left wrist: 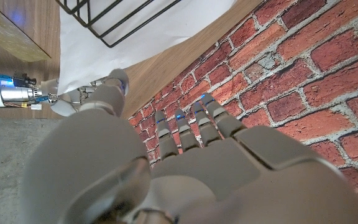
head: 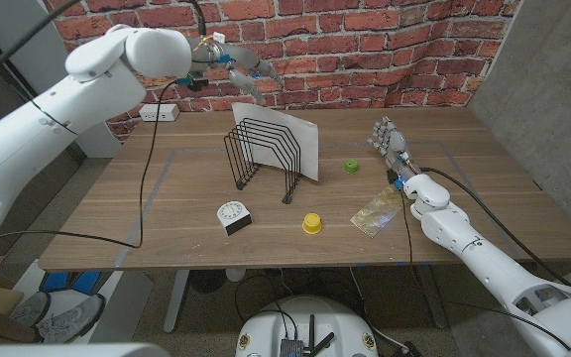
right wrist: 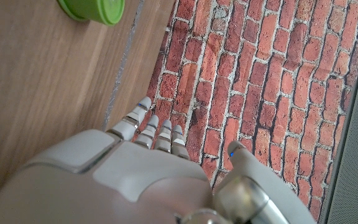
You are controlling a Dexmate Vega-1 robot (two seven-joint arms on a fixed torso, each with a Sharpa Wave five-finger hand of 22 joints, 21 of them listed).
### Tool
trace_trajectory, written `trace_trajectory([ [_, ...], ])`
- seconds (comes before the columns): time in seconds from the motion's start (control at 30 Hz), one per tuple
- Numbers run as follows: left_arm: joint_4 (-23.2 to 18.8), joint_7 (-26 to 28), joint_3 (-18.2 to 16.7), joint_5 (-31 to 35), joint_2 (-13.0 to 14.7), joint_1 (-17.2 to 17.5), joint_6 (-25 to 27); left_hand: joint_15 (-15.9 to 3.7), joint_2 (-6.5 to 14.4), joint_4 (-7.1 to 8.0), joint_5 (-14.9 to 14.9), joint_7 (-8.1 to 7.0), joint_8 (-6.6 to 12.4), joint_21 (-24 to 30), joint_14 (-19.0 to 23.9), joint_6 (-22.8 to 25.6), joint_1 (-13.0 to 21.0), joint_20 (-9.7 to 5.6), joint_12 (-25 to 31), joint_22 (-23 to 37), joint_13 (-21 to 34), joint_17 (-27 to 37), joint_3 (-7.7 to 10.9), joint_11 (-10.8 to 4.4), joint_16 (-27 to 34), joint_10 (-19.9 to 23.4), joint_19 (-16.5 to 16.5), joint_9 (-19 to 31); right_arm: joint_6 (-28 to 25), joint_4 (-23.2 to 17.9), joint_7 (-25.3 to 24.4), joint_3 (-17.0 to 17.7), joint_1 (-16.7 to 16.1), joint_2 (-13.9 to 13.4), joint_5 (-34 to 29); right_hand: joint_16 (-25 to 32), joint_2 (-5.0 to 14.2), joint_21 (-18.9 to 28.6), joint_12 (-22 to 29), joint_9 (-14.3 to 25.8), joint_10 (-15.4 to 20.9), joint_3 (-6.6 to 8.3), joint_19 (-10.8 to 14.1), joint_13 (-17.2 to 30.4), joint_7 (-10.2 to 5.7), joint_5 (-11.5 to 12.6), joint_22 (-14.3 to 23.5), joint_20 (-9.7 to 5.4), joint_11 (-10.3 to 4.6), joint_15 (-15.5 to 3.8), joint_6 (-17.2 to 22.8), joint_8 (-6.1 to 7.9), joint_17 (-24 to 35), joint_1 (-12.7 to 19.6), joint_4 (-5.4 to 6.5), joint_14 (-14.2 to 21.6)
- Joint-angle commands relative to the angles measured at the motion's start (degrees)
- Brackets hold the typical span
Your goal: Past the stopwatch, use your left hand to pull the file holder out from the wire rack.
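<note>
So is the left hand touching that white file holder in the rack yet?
Apart. The head view shows the left hand raised near the brick wall, with a gap of air between it and the file holder.

Left arm enters from lower left of head view, rises to upper centre-left; left hand (head: 244, 71) held high in air, fingers (left wrist: 199, 122) apart, extended, nothing held. Right arm enters from lower right, reaches toward middle right of frame; right hand (head: 390, 138) low over table, fingers (right wrist: 146, 129) extended close together, thumb apart, nothing held.
</note>
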Motion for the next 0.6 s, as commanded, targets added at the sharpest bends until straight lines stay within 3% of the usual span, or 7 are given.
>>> trace_trajectory([
  [0.03,0.26,-4.64,2.82,8.24,-2.51,-3.00,-2.53,-8.75,-1.26,-0.03,-0.19,-0.72,0.32,0.36,2.33,1.08,1.22,-8.06,0.48,0.24,0.15,0.15,-0.78,-0.88,0.31,2.50,1.61,0.16,-0.50,-0.59,-0.43,0.07,-0.51,-0.28,-0.09,0.37,7.00,-0.25,0.11,0.24,0.48,0.40,0.61,0.15,0.24,-0.02,0.24,-1.60,0.18,-0.85,0.02,0.00,0.11,-0.06,-0.09,0.26],
  [0.13,0.18,-4.45,2.99,10.15,-3.17,-2.79,-2.86,-8.91,-1.80,-0.07,-0.33,-0.91,0.34,0.37,3.76,1.44,2.24,-8.56,0.53,0.23,0.12,0.18,-1.17,-1.40,0.38,3.69,2.41,0.17,-0.30,-0.49,-0.52,0.11,-0.57,-0.23,-0.13,0.38,6.98,-0.33,0.12,0.24,0.52,0.43,0.64,0.15,0.24,-0.06,0.24,-1.60,0.18,-0.82,0.04,0.01,0.10,-0.06,-0.09,0.29],
  [0.33,0.90,-3.68,3.16,12.81,-4.22,-2.53,-5.38,-9.21,-2.69,0.17,-0.70,0.42,0.83,0.17,7.12,3.96,4.72,-9.53,0.52,0.22,0.06,0.15,-2.36,-2.03,0.25,6.92,4.04,0.19,-0.13,-0.81,-0.87,0.30,-0.99,-0.32,-0.11,0.41,6.96,-0.47,0.13,0.24,0.59,0.48,0.73,0.15,0.27,-0.12,0.24,-1.58,0.21,-0.83,0.15,0.04,0.09,-0.06,-0.10,0.37],
  [0.6,2.43,-3.59,3.59,14.54,-6.03,-2.34,-7.22,-9.28,-2.72,0.60,-0.87,1.81,0.87,-0.07,11.41,6.97,6.65,-9.72,0.90,0.25,0.01,0.14,-4.09,-2.11,0.18,12.36,5.45,0.20,-0.12,-1.14,-0.99,0.43,-1.27,-0.44,-0.02,0.46,6.94,-0.60,0.16,0.24,0.71,0.52,0.85,0.15,0.27,-0.19,0.25,-1.58,0.20,-0.85,0.23,0.06,0.09,-0.06,-0.10,0.51],
])
